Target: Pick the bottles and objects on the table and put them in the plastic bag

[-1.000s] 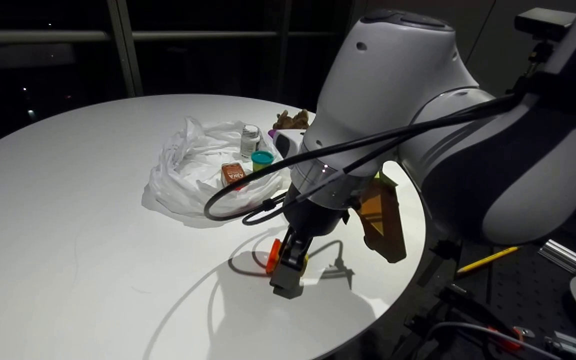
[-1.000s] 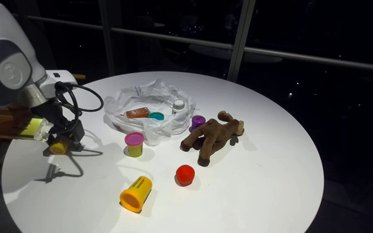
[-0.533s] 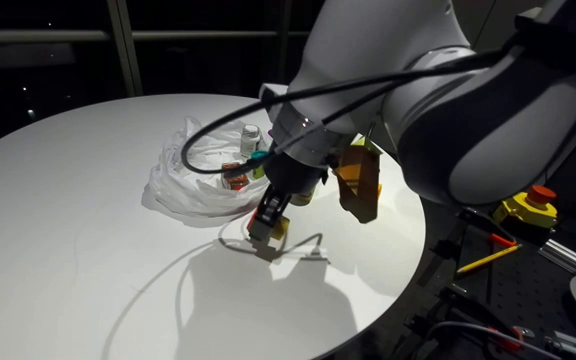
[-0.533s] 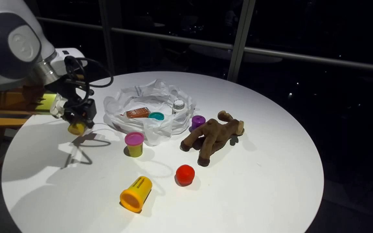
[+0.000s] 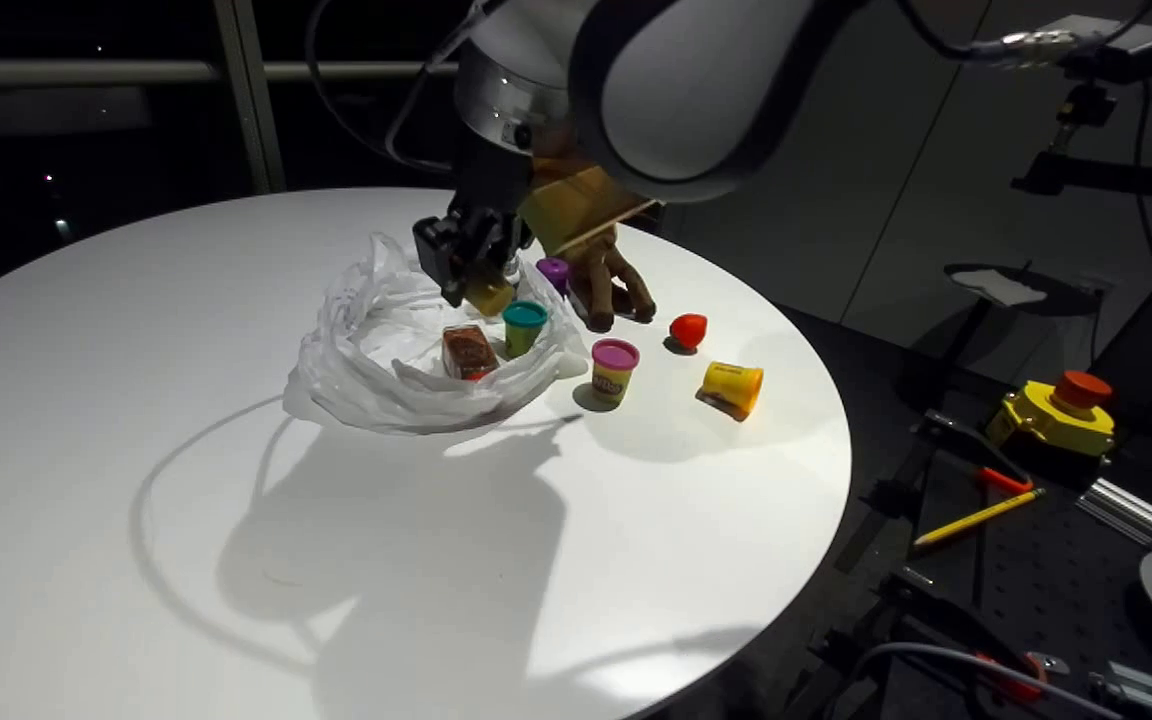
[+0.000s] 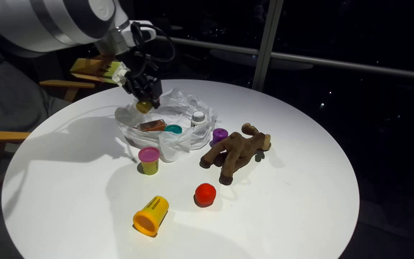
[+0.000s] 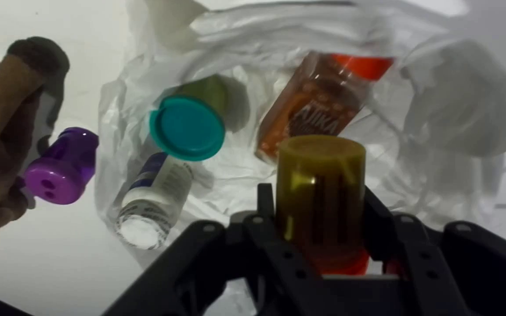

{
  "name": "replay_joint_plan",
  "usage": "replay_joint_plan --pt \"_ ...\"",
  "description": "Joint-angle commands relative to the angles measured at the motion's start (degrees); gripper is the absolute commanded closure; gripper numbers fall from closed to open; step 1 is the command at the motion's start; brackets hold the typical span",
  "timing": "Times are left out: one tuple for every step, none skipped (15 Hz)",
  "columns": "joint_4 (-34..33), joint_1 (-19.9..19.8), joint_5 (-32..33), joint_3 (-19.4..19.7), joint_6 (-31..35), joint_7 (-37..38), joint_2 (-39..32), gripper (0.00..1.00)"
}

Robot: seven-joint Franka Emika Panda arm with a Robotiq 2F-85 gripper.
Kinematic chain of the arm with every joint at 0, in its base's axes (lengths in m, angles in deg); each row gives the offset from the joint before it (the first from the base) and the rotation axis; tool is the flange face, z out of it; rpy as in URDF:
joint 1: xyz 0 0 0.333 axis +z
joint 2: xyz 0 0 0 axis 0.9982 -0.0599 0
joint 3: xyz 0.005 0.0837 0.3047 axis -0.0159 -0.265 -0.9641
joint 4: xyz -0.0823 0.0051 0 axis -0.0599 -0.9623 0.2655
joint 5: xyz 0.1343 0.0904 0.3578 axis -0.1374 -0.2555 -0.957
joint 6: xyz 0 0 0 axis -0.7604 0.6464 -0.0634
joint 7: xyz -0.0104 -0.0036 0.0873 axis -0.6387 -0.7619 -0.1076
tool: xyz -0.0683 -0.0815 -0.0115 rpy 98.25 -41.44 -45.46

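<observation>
Tabletop (image 5: 116,480): round, white; in an exterior view, widest open room along the left and near edges.
Plastic bag (image 6: 176,145): well in from every edge, mouth spread upward, seemingly to take drops from above.
Brown plush (image 6: 234,145): just outside the bag; ample room toward the right edge in an exterior view.
Fingers (image 7: 376,228): closed on the red-lidded tub (image 7: 321,188), over the bag.
Spice bottle (image 7: 319,105): reclining in the bag.
White bottle (image 7: 163,188): in the bag, by its wall.
Red-lidded tub: gripped across its sides, tilted, probably poised for release; bag rim to clear.
Teal-lidded tub (image 7: 187,129): in the bag, beside the spice bottle.
Pink-lidded tub (image 6: 150,166): upright just outside the bag, sides free to grasp.
Yellow tub (image 6: 153,214): on its side toward the near edge in an exterior view; may roll.
Purple piece (image 6: 220,135): between bag and plush, contact unclear; tight for fingers.
Red piece (image 6: 205,194): between plush and yellow tub, open room around.
</observation>
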Motion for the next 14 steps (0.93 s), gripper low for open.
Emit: replay_joint_plan --pt "-11.3 -7.8 -2.2 -3.1 -3.3 4.3 -7.2 0.80" --pt "-13.8 -9.9 -2.5 -3.9 -3.9 5.0 -9.0 0.80" --pt "-15.9 -11.6 -2.9 -4.8 -5.2 5.7 -9.8 0.80" --pt "-18.1 -13.1 -3.0 -5.6 -5.8 6.3 -11.0 0.80" --pt "-20.1 -14.7 -3.1 -6.6 -6.9 6.8 -11.9 0.80" --pt "-22.1 -16.2 -3.3 -7.8 -8.2 7.2 -12.8 0.80" --pt "-23.6 -17.3 -3.3 -8.7 -8.8 7.7 -13.4 0.80" --pt "-25.0 -18.4 -3.4 -9.8 -9.7 8.0 -13.9 0.80" --pt "-26.3 -19.2 -3.3 -10.6 -10.3 8.4 -14.3 0.80" --pt "-27.3 -19.8 -3.2 -11.3 -10.8 8.8 -14.5 0.80" --pt "-28.2 -20.3 -3.0 -11.8 -11.2 9.1 -14.9 0.79" --pt "-28.8 -20.7 -2.8 -12.3 -11.5 9.4 -15.1 0.33" --pt "-29.4 -21.0 -2.7 -12.6 -11.8 9.7 -15.3 0.33" --pt "-29.6 -21.2 -2.7 -13.0 -12.0 10.0 -15.4 0.27"
